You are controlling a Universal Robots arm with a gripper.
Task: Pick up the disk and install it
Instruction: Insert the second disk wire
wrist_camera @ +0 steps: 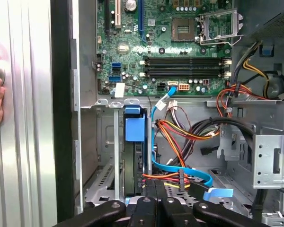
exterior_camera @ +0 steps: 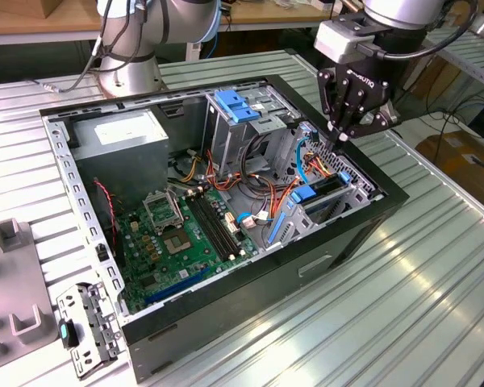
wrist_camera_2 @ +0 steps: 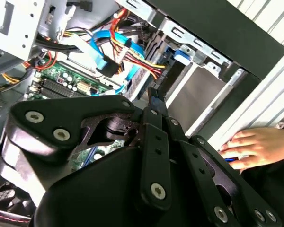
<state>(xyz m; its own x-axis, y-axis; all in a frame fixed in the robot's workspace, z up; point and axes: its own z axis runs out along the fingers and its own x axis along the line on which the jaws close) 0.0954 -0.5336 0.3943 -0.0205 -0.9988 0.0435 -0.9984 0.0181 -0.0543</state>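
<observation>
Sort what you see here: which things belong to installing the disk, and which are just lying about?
Job in hand:
disk, standing inside the case
gripper

Lying about:
power supply
motherboard
loose bracket on the table
a person's hand

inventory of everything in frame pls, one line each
ribbed metal table: 1, silver, under everything
open computer case: 1, black, table centre
boxy power supply with white sticker: 1, grey, case corner near the arm base
motherboard: 1, green, case floor
plastic caddy: 1, blue, atop the drive cage
dark hard drive with blue rails: 1, on edge in the bay below the gripper
cable bundle: 1, orange, red, yellow, blue, mid-case
metal bracket: 1, grey, the exterior view's left
person's hand: 1, on the table beside the case
robot gripper: 1, black, jaws together, over the drive bay
</observation>
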